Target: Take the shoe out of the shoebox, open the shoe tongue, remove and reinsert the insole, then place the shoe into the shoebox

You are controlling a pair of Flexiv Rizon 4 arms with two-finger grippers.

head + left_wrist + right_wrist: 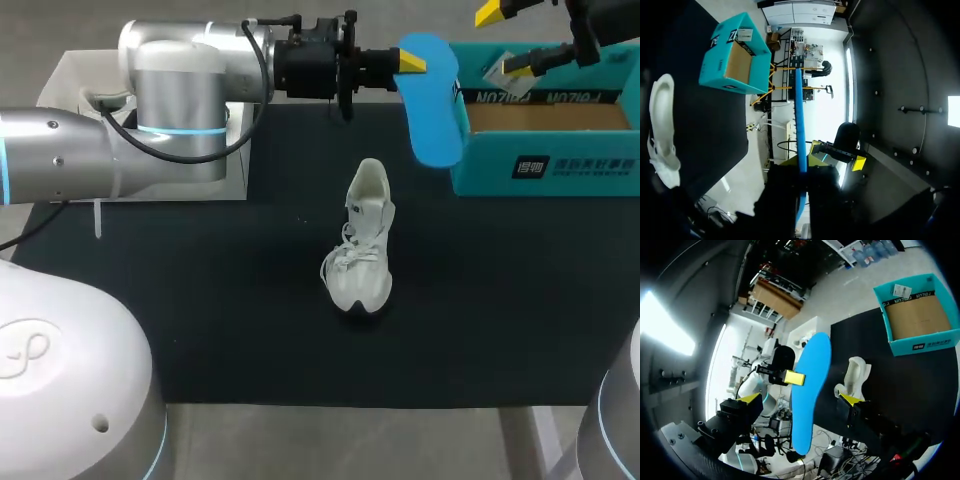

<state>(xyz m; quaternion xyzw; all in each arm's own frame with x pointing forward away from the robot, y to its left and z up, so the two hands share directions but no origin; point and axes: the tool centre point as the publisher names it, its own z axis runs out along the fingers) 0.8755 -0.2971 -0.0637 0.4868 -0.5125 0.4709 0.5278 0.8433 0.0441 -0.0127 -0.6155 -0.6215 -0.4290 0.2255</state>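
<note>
A white shoe [365, 240] lies on the black mat, laces toward the table's front. My left gripper [410, 62] is shut on one end of a blue insole [432, 100], holding it in the air beside the open teal shoebox [545, 165]. In the left wrist view the insole [799, 125] runs edge-on out of my gripper [801, 174], with the shoe [662, 125] and shoebox [735, 55] off to one side. My right gripper [505, 40] hangs open over the shoebox's far side. In its wrist view the insole [810, 390] stands ahead of the open gripper [800, 399], untouched by its fingers.
A white open box [70, 75] sits at the back left, partly behind my left arm. The shoebox [920, 315] shows a bare brown bottom. The black mat [200, 300] covers the table around the shoe [857, 372].
</note>
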